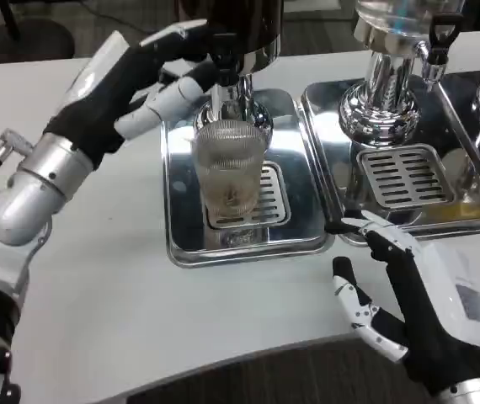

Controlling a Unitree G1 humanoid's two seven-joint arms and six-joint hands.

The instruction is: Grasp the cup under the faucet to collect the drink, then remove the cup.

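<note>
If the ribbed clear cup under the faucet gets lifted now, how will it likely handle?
The cup looks like rigid clear plastic or glass, so it probably won't flex. Its ribbed wall should give fingers some grip. It is taller than wide and seems to hold only a little drink at the bottom, so probably light and apt to tip on the drip grate.

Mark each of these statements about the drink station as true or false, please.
1. The cup stands on the left drip tray. True.
2. The right hand holds the cup. False: it hovers open above the table, apart from the cup.
3. The left hand is up at the faucet. True.
4. The cup lies on its side. False: it stands upright.
</note>
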